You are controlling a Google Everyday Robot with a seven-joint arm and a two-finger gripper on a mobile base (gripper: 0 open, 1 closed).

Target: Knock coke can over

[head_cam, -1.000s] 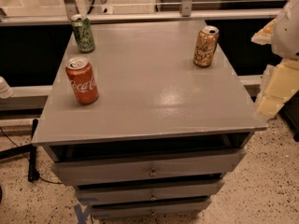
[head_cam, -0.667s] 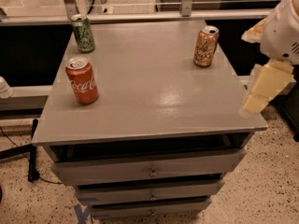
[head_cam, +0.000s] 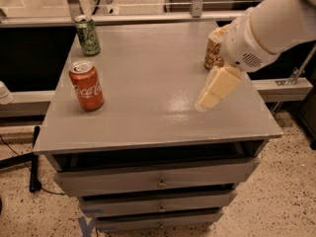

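The coke can is red-orange with white script and a silver top. It stands upright near the left edge of the grey cabinet top. My gripper hangs from the white arm at the right, above the right middle of the top. It is well to the right of the coke can and apart from it.
A green can stands upright at the back left corner. A gold-tan can stands at the back right, partly hidden behind my arm. The cabinet has drawers below. A speckled floor surrounds it.
My arm and gripper have swung left from beyond the right edge to over the right part of the cabinet top. The cans have not moved.
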